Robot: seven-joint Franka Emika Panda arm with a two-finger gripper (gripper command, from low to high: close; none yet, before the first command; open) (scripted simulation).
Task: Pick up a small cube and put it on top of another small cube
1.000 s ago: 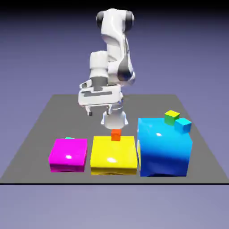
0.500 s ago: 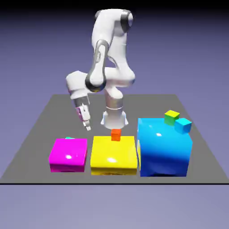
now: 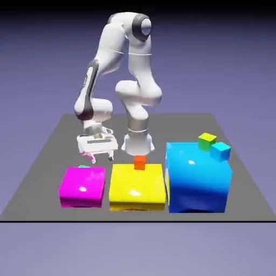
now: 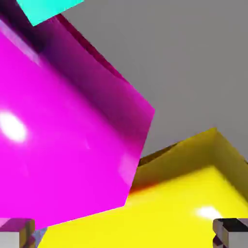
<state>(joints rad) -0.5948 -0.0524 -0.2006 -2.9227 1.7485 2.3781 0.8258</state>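
The small cube (image 3: 82, 166) is teal-green and only a sliver of it shows behind the magenta block (image 3: 82, 186), near the middle of the block's far edge. In the hand view the small cube (image 4: 48, 9) sits at the top left edge, beyond the magenta block (image 4: 63, 135). My gripper (image 3: 98, 157) hangs just above and behind the magenta block, a little to the exterior view's right of the cube. It is open with nothing between its fingers; both fingertips (image 4: 17, 232) show far apart at the bottom corners of the hand view.
A yellow block (image 3: 137, 187) carries a small orange-red cube (image 3: 139, 162). The tall blue block (image 3: 198, 177) carries a lime-green small cube (image 3: 206, 141) and a light-blue one (image 3: 220, 151). All three blocks line the grey table's (image 3: 54, 145) near edge.
The arm has swung toward the exterior view's left and come down. The hand now points downward just behind the magenta block. The jaws stayed open and no cube has moved.
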